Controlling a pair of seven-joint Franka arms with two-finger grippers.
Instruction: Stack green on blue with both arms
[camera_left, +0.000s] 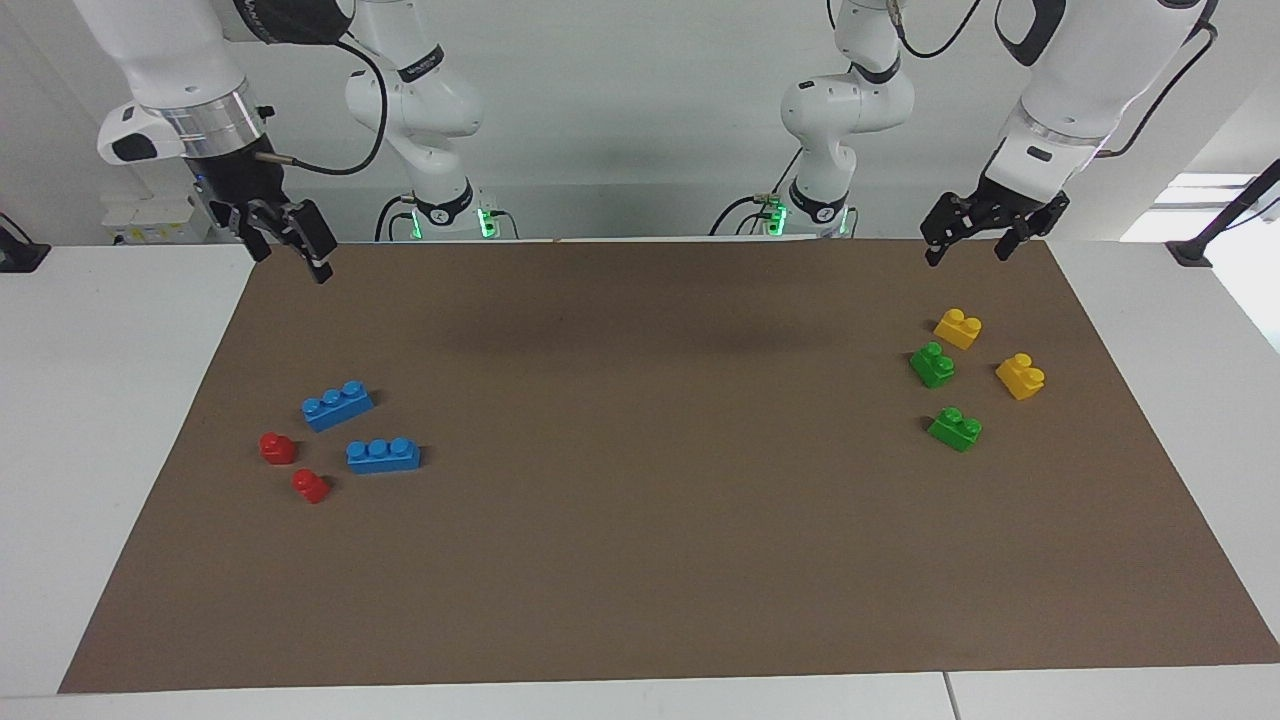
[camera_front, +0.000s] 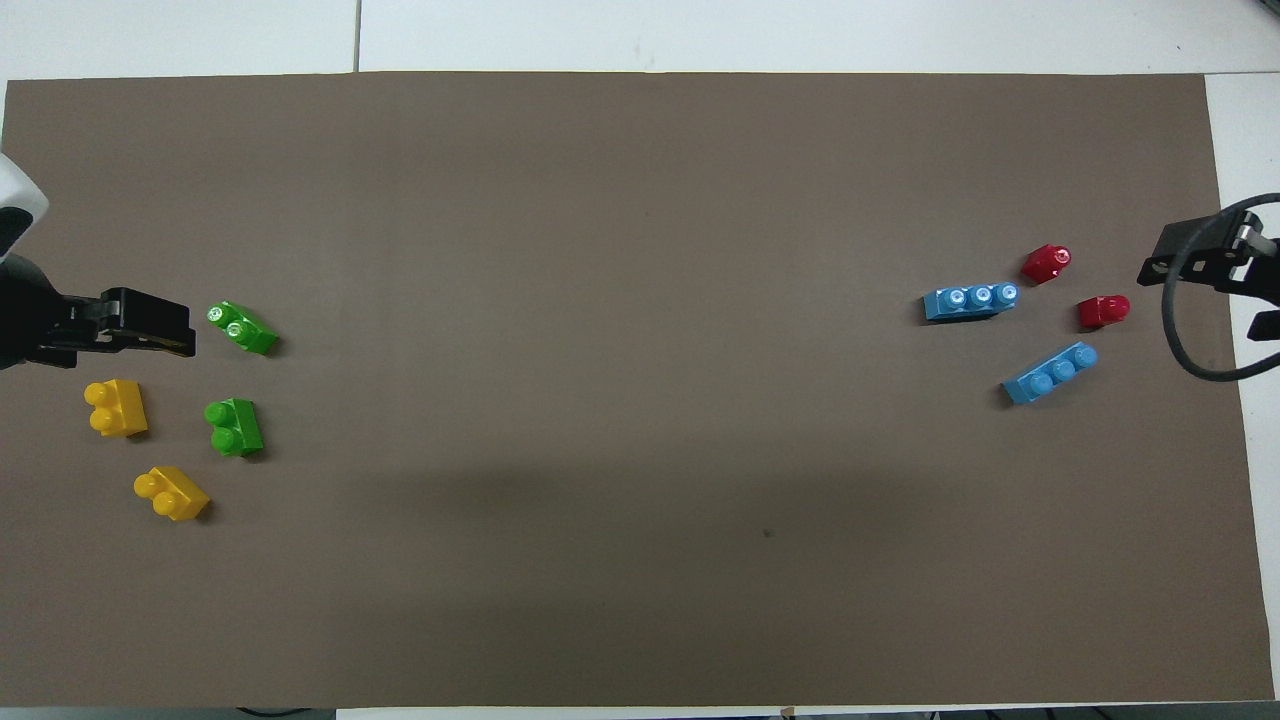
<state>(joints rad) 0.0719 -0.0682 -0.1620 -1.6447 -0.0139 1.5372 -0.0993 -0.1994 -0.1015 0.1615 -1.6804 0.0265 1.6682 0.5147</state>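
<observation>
Two green bricks (camera_left: 932, 365) (camera_left: 955, 428) lie at the left arm's end of the brown mat, also seen in the overhead view (camera_front: 242, 328) (camera_front: 234, 427). Two blue bricks (camera_left: 337, 405) (camera_left: 383, 455) lie at the right arm's end (camera_front: 970, 301) (camera_front: 1050, 372). My left gripper (camera_left: 967, 256) (camera_front: 185, 326) hangs open and empty in the air over that end of the mat, touching no brick. My right gripper (camera_left: 292, 262) (camera_front: 1150, 268) hangs open and empty over the mat's edge at its own end, well above the blue bricks.
Two yellow bricks (camera_left: 957, 328) (camera_left: 1020, 376) lie beside the green ones. Two small red bricks (camera_left: 277, 447) (camera_left: 310, 486) lie beside the blue ones. The brown mat (camera_left: 640, 500) covers most of the white table (camera_left: 100, 400).
</observation>
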